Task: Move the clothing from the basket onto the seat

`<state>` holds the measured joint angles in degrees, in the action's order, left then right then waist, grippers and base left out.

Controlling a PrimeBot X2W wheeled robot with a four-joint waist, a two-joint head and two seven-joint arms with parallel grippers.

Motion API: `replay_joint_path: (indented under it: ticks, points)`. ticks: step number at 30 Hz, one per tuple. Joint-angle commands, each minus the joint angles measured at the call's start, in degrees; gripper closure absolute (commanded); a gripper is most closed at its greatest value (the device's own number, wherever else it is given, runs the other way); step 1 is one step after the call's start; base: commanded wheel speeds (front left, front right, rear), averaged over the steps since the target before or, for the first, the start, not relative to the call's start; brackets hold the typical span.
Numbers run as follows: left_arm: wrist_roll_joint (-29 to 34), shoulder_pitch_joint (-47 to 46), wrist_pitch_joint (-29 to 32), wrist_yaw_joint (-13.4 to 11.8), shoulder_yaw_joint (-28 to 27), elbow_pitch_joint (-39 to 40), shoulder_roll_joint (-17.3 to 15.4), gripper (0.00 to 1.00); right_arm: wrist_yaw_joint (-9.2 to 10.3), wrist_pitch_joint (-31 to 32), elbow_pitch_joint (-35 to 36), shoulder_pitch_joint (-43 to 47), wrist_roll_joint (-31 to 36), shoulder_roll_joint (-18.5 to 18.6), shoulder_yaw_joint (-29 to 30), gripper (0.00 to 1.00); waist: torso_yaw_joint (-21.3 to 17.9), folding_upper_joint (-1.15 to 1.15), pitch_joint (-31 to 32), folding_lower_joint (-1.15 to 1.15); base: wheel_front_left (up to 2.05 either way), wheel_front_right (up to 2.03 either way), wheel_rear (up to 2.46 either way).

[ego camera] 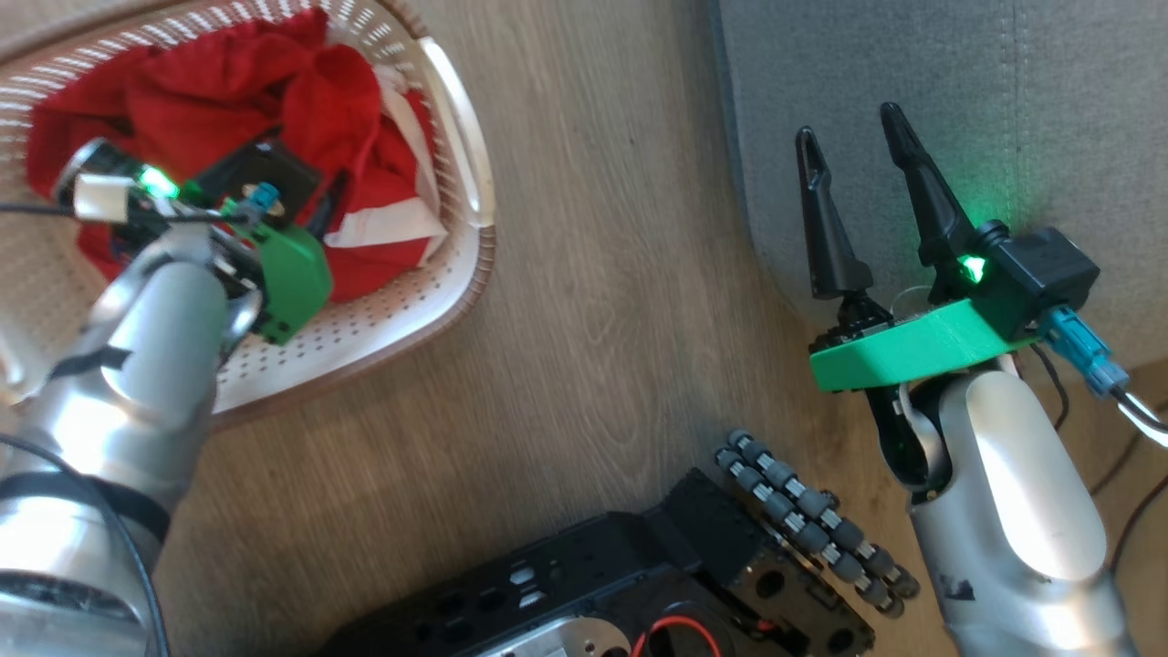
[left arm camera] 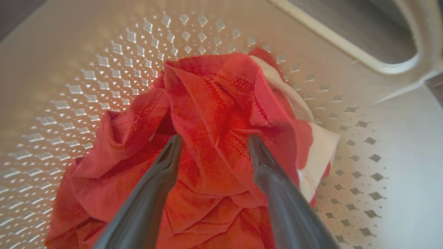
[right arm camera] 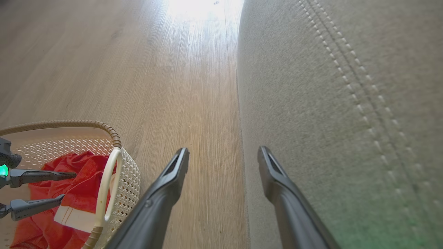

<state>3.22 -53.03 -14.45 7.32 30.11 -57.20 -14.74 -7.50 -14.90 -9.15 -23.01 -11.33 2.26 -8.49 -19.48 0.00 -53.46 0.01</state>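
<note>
Crumpled bright red fabric clothing [left arm camera: 214,103] with white trim is lying heaped inside the oval cream perforated plastic basket [ego camera: 456,137] on the wooden floor [ego camera: 620,274]. The left gripper [left arm camera: 213,141] is hovering over the heap, jaws spread. The right gripper [ego camera: 849,123], jaws spread too, is hanging beside the large grey upholstered seat [ego camera: 912,91].

Floor [ego camera: 584,274]: pale wood-grain laminate, planks w/ visible seams. Bright glare patch [right arm camera: 200,8] on far floor.

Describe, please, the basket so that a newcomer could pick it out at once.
Start at the large grey seat; across the strip of wooden floor to its left sits the basket. It is cream, perforated, brown-rimmed, white-handled, and holds the red clothing.
</note>
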Motion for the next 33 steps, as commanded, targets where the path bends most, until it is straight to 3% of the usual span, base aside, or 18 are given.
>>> replay_joint_path:
  ticks: [1,9,17,26,27,29,30,33]
  points:
    - [0.46,0.61,-0.55,-0.17,-0.44,0.10,-1.56,0.00,0.01,-0.10,0.25,2.10,-0.62,0.62,-0.51,0.00,-1.34,0.00,-1.52,-0.01,0.00,0.00,0.00]
    - [3.13,-6.50,0.04,-1.54,2.72,-12.12,-1.30,0.00,0.01,-0.10,1.37,3.93,-0.53,0.62,-1.88,0.00,-1.40,0.00,-3.03,-0.01,0.00,0.00,0.00]
    - [2.95,-10.23,4.63,-4.52,3.09,-15.90,-0.91,0.00,0.01,-0.10,2.70,4.79,-0.58,0.62,-2.51,0.00,-1.20,0.00,-3.67,-0.01,0.00,0.00,0.00]
    - [1.57,-11.09,10.79,-2.77,3.57,-16.61,-0.38,0.01,0.01,-0.10,3.55,5.15,0.13,0.62,-2.01,0.00,-0.74,0.00,-4.39,-0.01,0.00,0.00,0.00]
    - [1.20,-11.01,11.72,-2.53,3.45,-16.64,-0.27,0.47,0.01,-0.10,3.59,5.13,0.23,0.62,-2.02,0.00,-0.64,0.00,-4.43,-0.01,0.00,0.00,0.00]
    - [0.49,-10.86,13.23,-2.22,3.18,-16.68,-0.28,0.86,0.01,-0.10,3.73,5.04,0.36,0.62,-2.10,0.00,-0.48,0.00,-4.53,-0.01,0.00,0.00,0.00]
    - [-0.12,-10.74,14.21,-2.12,2.78,-16.69,-0.28,1.00,0.01,-0.10,3.79,5.00,0.39,0.62,-2.12,0.00,-0.42,0.00,-4.57,-0.01,0.00,0.00,0.00]
    - [-1.37,-10.40,16.08,-1.63,2.27,-16.72,-0.19,1.00,0.01,-0.10,3.73,4.71,0.60,0.62,-2.50,0.00,-0.36,0.00,-4.71,-0.01,0.00,0.00,0.00]
